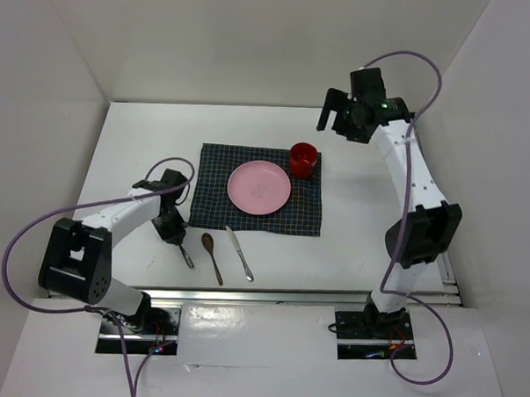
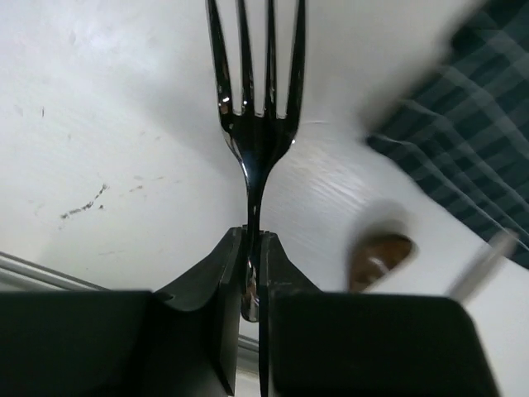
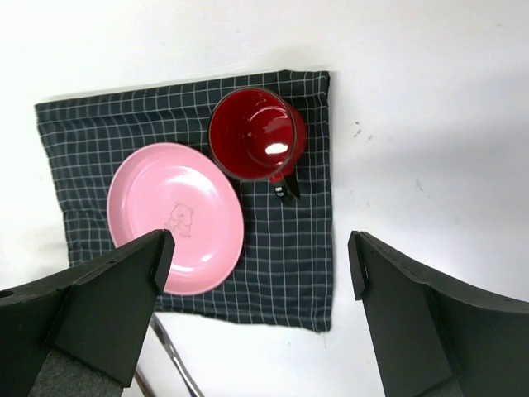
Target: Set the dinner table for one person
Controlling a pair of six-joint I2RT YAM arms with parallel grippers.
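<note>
- Pinching the thin handle of a fork, the left tool has its jaws almost together; the tines point away from it over the white worktop.
- The right tool hangs raised over the far right of the worktop, jaws spread wide, gripping nothing.
- A dark checked mat lies mid-worktop, with a pink plate at its centre and a red cup at its far right corner, just beside the plate.
- A spoon and a knife lie side by side on the bare worktop by the mat's near edge, right of the fork.
</note>
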